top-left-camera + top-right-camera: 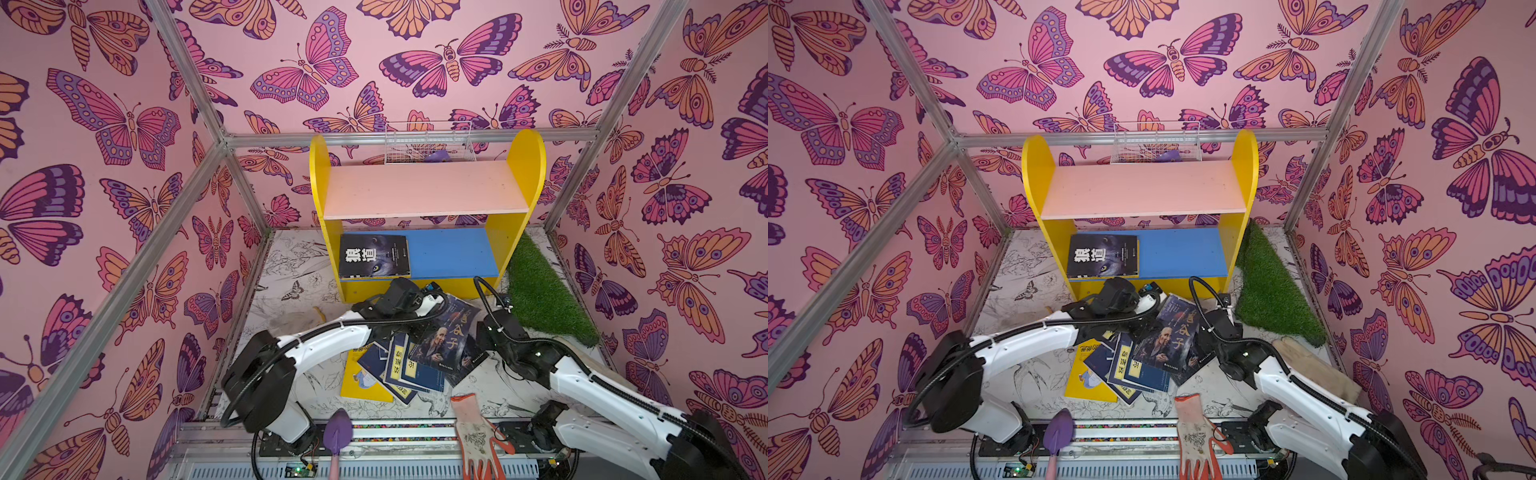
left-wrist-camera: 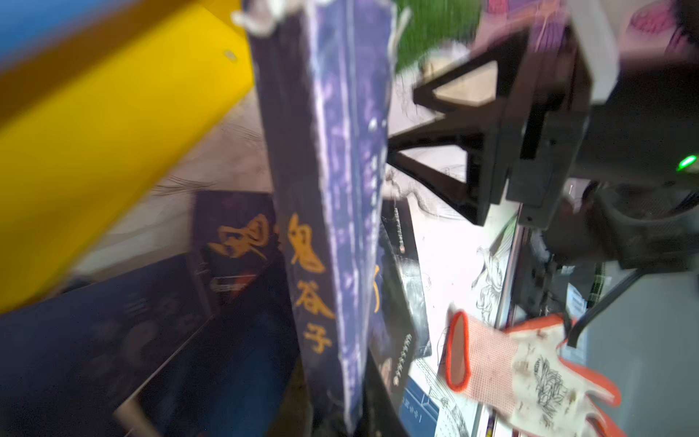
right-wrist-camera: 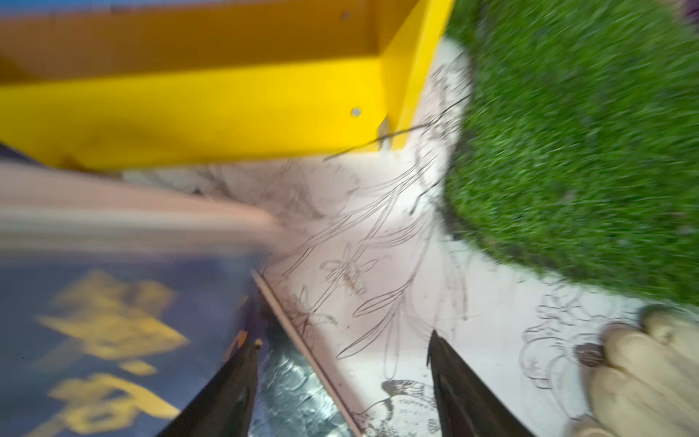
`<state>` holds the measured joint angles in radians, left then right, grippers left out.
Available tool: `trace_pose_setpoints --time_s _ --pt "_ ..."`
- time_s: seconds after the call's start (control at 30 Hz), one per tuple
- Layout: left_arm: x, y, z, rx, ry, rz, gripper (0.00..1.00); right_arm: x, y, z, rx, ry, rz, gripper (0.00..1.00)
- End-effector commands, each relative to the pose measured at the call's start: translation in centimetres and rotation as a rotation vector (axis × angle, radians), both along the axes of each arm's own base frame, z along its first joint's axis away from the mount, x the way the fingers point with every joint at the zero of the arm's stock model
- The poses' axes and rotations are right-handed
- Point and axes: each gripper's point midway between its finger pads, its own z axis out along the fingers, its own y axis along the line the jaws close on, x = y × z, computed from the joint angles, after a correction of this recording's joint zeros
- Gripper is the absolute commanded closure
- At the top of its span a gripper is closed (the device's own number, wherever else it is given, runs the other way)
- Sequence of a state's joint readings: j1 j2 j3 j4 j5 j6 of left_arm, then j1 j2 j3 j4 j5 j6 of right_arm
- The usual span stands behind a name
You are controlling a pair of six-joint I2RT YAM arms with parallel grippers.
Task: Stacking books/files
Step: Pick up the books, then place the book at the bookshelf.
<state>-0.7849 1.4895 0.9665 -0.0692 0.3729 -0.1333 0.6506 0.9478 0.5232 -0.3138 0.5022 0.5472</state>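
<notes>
A dark portrait book (image 1: 440, 336) with gold characters is tipped up off the pile, and my left gripper (image 2: 351, 416) is shut on its left edge. In the left wrist view its spine (image 2: 310, 265) stands edge-on. Under it lie several navy books (image 1: 405, 370) with yellow labels and a yellow cartoon cover (image 1: 359, 384). A black wolf-face book (image 1: 374, 255) lies flat on the blue lower shelf. My right gripper (image 3: 342, 348) is open just right of the lifted book, over a book corner and the table, holding nothing.
The yellow shelf unit (image 1: 515, 232) stands at the back, with a wire basket (image 1: 428, 143) behind it. A grass mat (image 1: 544, 295) lies at right. Also here are a white-and-orange glove (image 1: 478, 432), a purple trowel (image 1: 337, 432) at the front and a beige glove (image 1: 1316, 370).
</notes>
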Motion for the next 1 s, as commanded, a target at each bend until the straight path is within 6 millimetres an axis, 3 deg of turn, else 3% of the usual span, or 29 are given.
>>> trace_pose_setpoints --time_s 0.0,0.1,0.13,0.17,0.47,0.77,0.97 --pt "4.3 1.9 6.9 -0.337 -0.104 0.223 1.00 0.5 -1.9 2.2 -0.050 -0.077 -0.096 0.29" --pt "4.3 3.2 9.2 -0.435 -0.203 0.232 1.00 1.1 -1.5 3.2 -0.074 -0.081 -0.079 0.29" --pt "6.2 5.1 10.0 -0.562 -0.071 0.468 1.00 1.3 -1.1 3.6 -0.078 -0.078 -0.058 0.29" --pt "6.4 5.4 10.8 -0.610 -0.058 0.503 1.00 1.4 -0.7 3.7 -0.081 -0.071 -0.032 0.29" --pt "6.2 7.8 18.0 -0.809 -0.143 0.564 1.00 2.2 1.9 4.4 -0.043 -0.076 0.066 0.29" --pt "9.2 17.4 17.8 -1.094 -0.050 1.063 1.00 2.7 4.8 4.1 -0.029 -0.042 0.178 0.29" --pt "10.8 19.8 17.9 -1.361 -0.012 1.127 1.00 2.6 5.3 3.9 -0.027 -0.034 0.204 0.29"
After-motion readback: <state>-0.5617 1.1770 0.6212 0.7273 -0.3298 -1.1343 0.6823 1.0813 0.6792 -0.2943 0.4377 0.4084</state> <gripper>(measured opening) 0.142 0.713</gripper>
